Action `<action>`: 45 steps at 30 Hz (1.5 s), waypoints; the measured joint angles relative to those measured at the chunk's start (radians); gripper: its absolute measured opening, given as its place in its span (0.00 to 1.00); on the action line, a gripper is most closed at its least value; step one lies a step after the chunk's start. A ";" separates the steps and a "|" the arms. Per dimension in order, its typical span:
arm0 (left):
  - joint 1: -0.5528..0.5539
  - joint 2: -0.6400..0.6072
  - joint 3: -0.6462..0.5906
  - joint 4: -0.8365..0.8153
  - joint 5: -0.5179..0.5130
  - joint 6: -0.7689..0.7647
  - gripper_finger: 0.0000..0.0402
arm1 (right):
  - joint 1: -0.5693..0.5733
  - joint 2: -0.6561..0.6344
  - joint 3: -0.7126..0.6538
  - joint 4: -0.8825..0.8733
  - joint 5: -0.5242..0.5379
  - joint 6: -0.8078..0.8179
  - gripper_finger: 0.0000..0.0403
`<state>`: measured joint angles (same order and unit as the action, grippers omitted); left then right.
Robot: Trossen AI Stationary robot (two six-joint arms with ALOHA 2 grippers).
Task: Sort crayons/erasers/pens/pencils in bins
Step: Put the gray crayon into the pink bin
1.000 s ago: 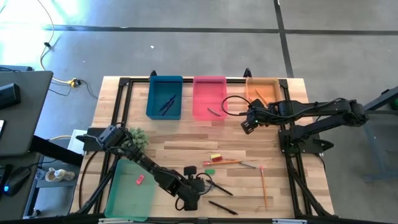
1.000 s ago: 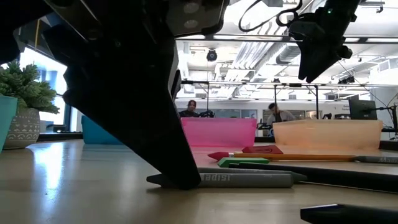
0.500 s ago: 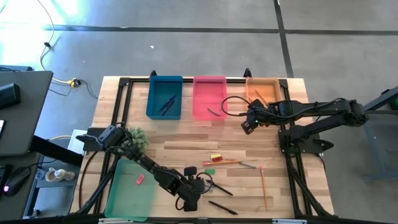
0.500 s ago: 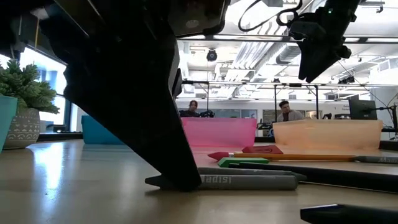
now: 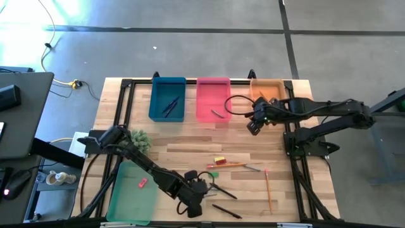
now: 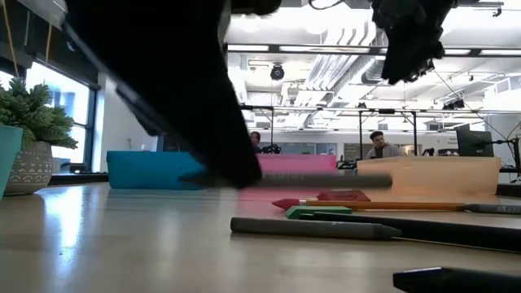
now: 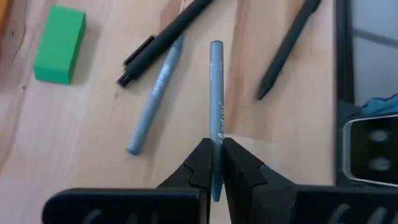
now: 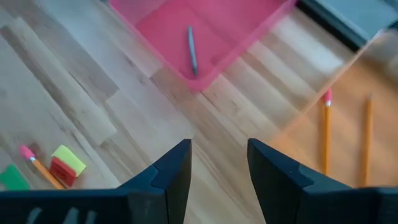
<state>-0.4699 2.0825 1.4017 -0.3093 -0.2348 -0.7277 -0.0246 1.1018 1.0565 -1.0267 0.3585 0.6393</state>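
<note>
**Left arm is lifting a grey crayon; the pink bin lies far across the table**

You are holding a grey crayon (image 7: pixel 216 93) in the left gripper (image 7: pixel 213 163), whose fingers are pinched nearly closed on one end of it, so the stick's long axis is running straight out ahead of the fingertips. In the low view the crayon (image 6: pixel 326 178) is hanging level, clear of the wood, above a second grey crayon (image 6: pixel 313 228) lying on the table. The left gripper (image 5: pixel 194 201) is working at the near edge, centre-left.

The relation you are steering by: the pink bin (image 5: pixel 204 111), already holding one grey crayon (image 5: pixel 217 114), is sitting at the far edge, well apart and almost straight ahead of the gripper.

The right gripper (image 5: pixel 256 124) is hovering near the orange bin (image 5: pixel 276 84), its fingers partly open and holding nothing. It is nearer the bins, but your left arm has the crayon.
</note>
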 joint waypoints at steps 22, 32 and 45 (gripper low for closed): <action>0.185 -0.089 0.002 0.165 -0.094 0.047 0.02 | 0.000 -0.149 0.090 -0.064 0.010 -0.308 0.37; 0.312 -0.092 0.002 0.322 -0.053 0.131 0.02 | -0.003 -0.255 0.090 -0.085 0.062 -0.308 0.37; 0.567 -0.098 0.002 0.430 0.153 0.306 0.01 | -0.004 -0.271 0.090 -0.092 0.162 -0.303 0.37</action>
<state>0.0974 1.9843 1.4040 0.1202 -0.0819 -0.4214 -0.0284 0.8307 1.1461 -1.1189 0.5201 0.3362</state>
